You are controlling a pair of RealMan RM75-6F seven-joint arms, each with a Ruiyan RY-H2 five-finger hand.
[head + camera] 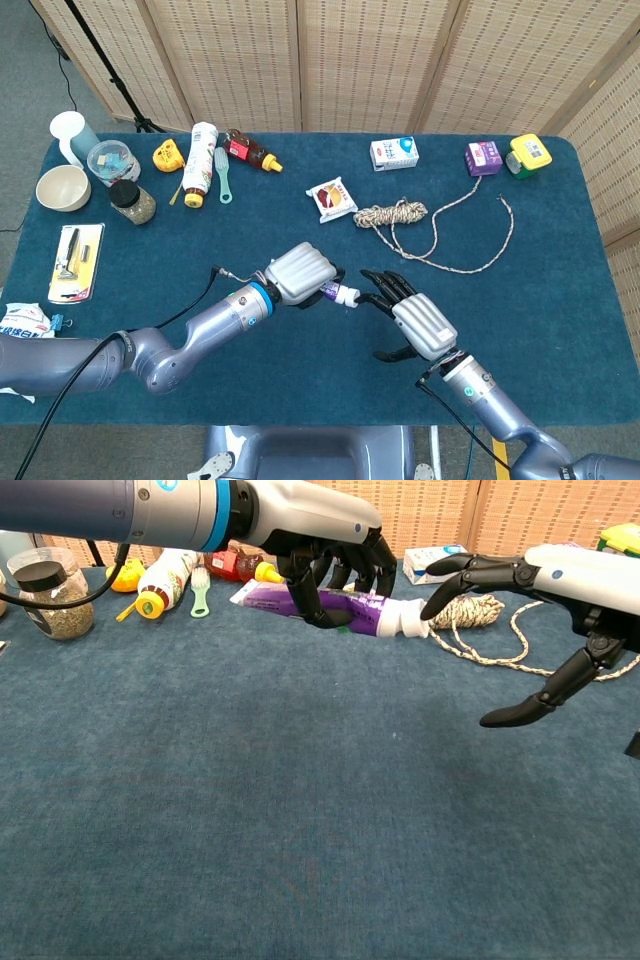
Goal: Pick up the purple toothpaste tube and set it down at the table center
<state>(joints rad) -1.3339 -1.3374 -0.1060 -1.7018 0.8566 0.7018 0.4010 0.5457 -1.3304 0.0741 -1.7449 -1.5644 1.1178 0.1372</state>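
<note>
Toothpaste tube (340, 607): purple, white cap at its right end, lying nearly level at centre top of the chest view, held well above the cloth; middle of the head view.
Table (560, 290): blue cloth, clutter along the upper edge and left side of the head view.
Left hand (300, 274): fingers curled around the tube's purple body, gripping it from above.
Right hand (418, 320): fingers spread, thumb hanging low, holding nothing; fingertips (432, 608) just beside the cap, contact too close to call.
Rope (395, 214): coiled behind the tube, tail running toward the right of the frame.
Risk: tube knocked askew or pulled loose if the right fingertips push the cap; likely to roll if let go before resting on the cloth; rope near enough to snag.
Bowl (62, 187): white, upper left, seemingly nothing inside.
Clear tub (112, 160): small items inside, not identifiable.
Jar (131, 203): dark lid, greenish-brown filling.
</note>
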